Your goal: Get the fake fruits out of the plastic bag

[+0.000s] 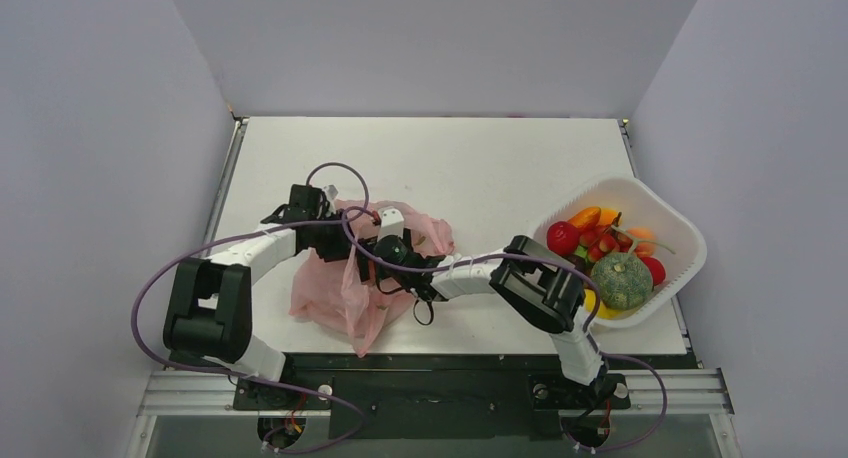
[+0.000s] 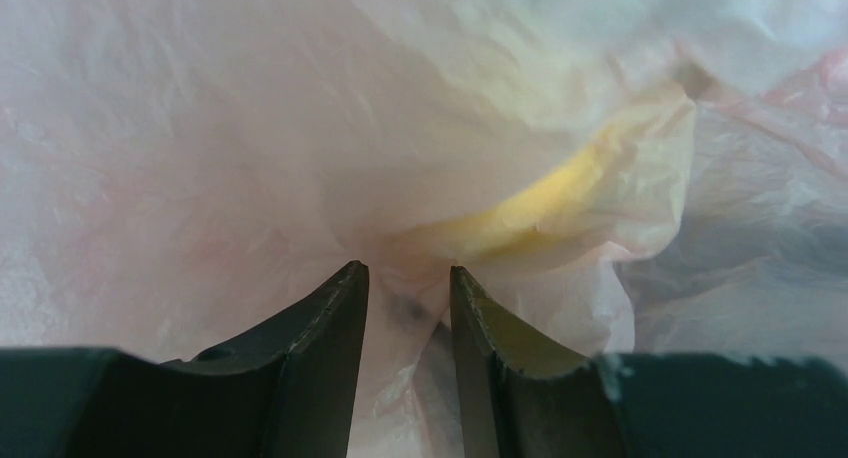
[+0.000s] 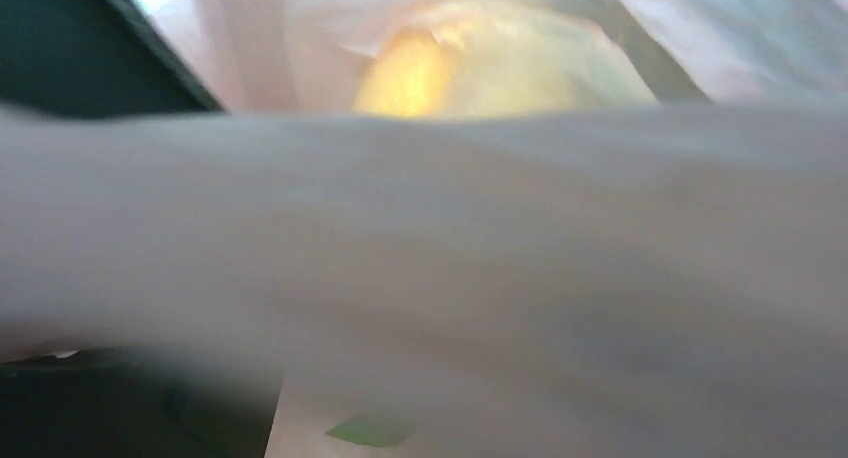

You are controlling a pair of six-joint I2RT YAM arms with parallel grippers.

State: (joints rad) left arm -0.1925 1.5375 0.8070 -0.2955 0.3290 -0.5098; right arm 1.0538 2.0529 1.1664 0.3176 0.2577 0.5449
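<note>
Your pink plastic bag (image 1: pixel 335 293) lies crumpled on the table (image 1: pixel 480 168), both arms at it. Your left gripper (image 2: pixel 403 270) is opening at a fold of film, jaws narrow, with a yellow fake fruit (image 2: pixel 530 213) showing through the plastic just beyond. Your right gripper (image 1: pixel 392 250) is buried in plastic, so I can't tell how its jaws stand.

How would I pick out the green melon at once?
Look at the white basket at the right edge of the table. In its near part sits a ribbed, dull green melon, bigger than the red and orange fruits beside it.
</note>
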